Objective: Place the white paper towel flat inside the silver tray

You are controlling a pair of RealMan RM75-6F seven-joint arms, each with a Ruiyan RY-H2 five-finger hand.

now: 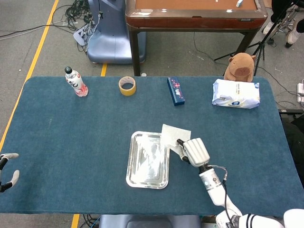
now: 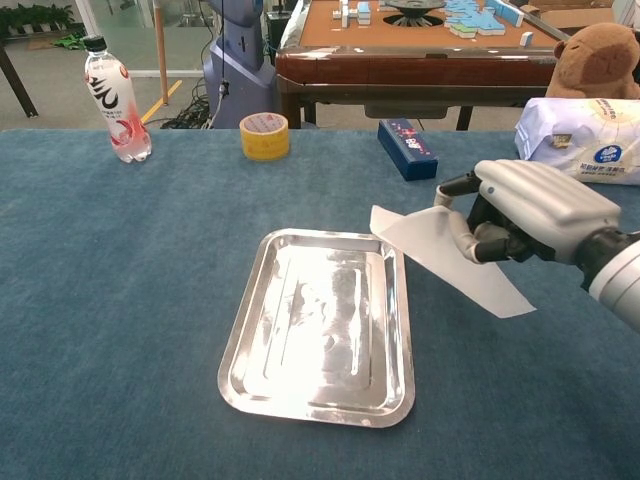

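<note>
Table (image 1: 71, 137): a big table with a dark blue cloth; all the things below stand or lie on it, except the paper towel.
Tray (image 1: 148, 159) (image 2: 318, 323): a silver tray near the middle of the table, with nothing inside it; its long side runs away from the robot.
Tissue pack (image 1: 236, 93) (image 2: 580, 140): a white soft pack at the far right of the table, with a brown plush toy (image 1: 240, 65) (image 2: 600, 58) just behind it.
Right hand (image 1: 194, 151) (image 2: 525, 210): it is above the table, just to the right of the tray; its fingers (image 2: 462, 240) are clamped on the paper towel.
Paper towel (image 1: 174, 137) (image 2: 445, 255): white, lifted off the table and hanging tilted from the right hand. In the head view its left edge lies over the far right corner of the tray. In the chest view its corner seems to reach the tray rim, but I cannot tell if it touches.
Left hand (image 1: 7, 168): at the left edge of the head view, well apart from the tray; the fingers are apart and hold nothing.
Bottle (image 1: 76, 81) (image 2: 116, 98): a clear bottle with a red and white label, upright at the far left.
Blue box (image 1: 175, 90) (image 2: 407, 148): a narrow box lying flat, far side, behind the tray.
Tape roll (image 1: 127, 85) (image 2: 264, 135): a yellow roll between the bottle and the blue box.
</note>
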